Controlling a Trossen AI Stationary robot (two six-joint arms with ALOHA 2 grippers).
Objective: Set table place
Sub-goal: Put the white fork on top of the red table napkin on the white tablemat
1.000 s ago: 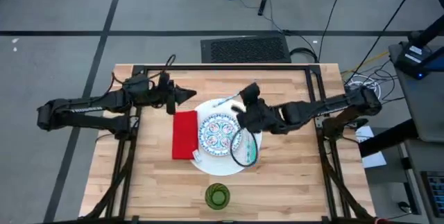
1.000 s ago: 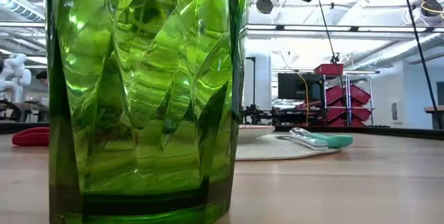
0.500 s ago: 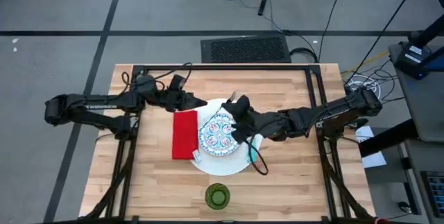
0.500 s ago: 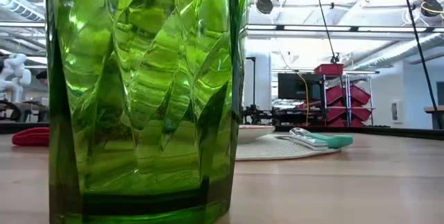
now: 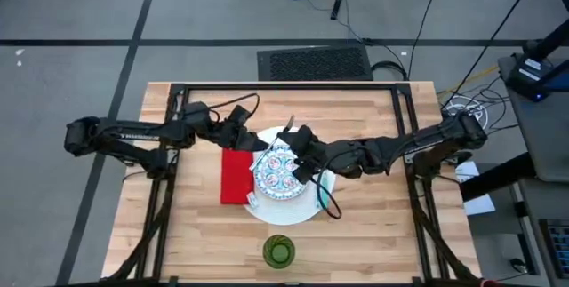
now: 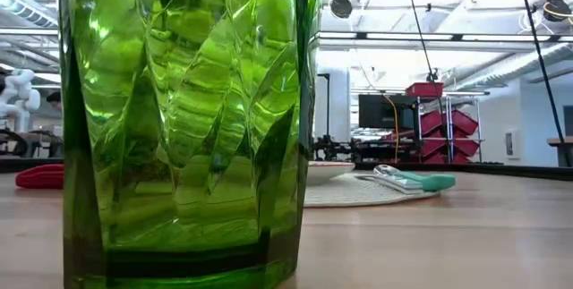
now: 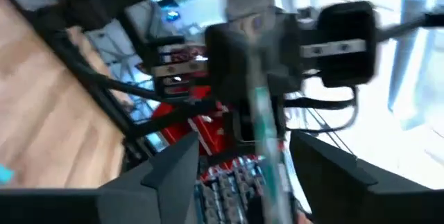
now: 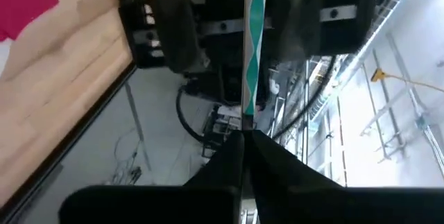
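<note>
A large white plate sits mid-table with a small patterned plate on it. A red napkin lies flat along its left. The teal-handled spoon rests on the white plate's right part. The green glass cup stands at the near edge. Over the plate's far rim my right gripper is shut on a thin silver fork with teal glints. My left gripper faces it, open. Its fingers stand on either side of the fork, with gaps. My right gripper pinches the fork partway along between its two shut fingers, coming from the table's right. The fork slants crosswise to the fingers, between my two grippers. It is lifted clear of the plates.
A black cable loop hangs from the right arm over the white plate's right rim. A black metal frame edges the table. Bare wood lies at the near right and near left of the setting.
My left gripper has gone toward the table's right, up to the plate's far rim, and its fingers have opened. My right gripper has moved toward the table's left with the fork, bringing the fork between the left fingers.
</note>
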